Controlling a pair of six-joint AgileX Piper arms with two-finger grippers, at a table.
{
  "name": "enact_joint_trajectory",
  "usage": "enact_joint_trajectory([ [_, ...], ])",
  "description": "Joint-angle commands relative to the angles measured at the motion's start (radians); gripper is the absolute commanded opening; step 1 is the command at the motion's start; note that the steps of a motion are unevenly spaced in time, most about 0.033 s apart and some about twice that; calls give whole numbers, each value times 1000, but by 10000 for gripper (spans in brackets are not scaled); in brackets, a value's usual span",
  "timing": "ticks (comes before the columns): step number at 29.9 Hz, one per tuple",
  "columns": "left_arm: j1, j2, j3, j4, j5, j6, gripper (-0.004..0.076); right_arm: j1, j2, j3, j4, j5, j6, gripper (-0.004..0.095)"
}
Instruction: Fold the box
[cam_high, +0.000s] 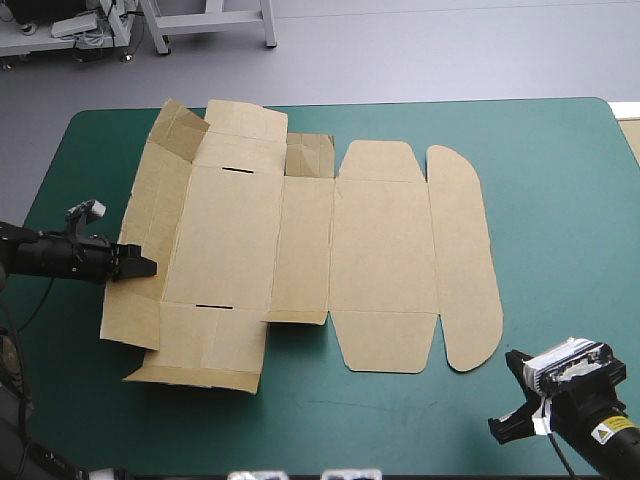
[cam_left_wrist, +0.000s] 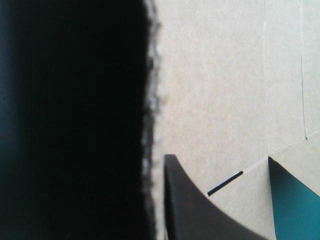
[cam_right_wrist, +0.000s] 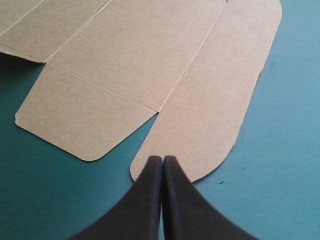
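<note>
The left gripper (cam_high: 137, 266) sits at the left edge of the box (cam_high: 380, 240) in the high view. The brown sheet lies nearly flat mid-table on the teal-green cover (cam_high: 560, 200), with its long axis across the table and its rounded flap (cam_high: 462, 255) pointing right. In the left wrist view we see board ahead and cannot tell that gripper's grip. In the right wrist view the right gripper (cam_right_wrist: 162, 159) is clenched, its 2 black fingers (cam_right_wrist: 145, 200) meeting over the rounded flap's near corner.

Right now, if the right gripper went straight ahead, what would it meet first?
Probably the box: its rounded end flap lies just ahead of the right gripper; height is unclear.
</note>
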Motion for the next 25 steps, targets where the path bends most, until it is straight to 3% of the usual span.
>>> enact_joint_trajectory([
  [1, -75, -69, -82, -44, 99, -12, -8, 0, 12, -26, 25, -59, -4, -18],
  [10, -339, -73, -379, 70, 82, -4, -9, 0, 12, -26, 25, -118, 106, -18],
  [17, -501, -73, -634, 425, 32, 4, -9, 0, 14, -43, 25, -166, 139, -18],
  [25, -692, -73, -693, 608, -31, 53, -9, 0, 56, -157, 18, -211, 180, -18],
])
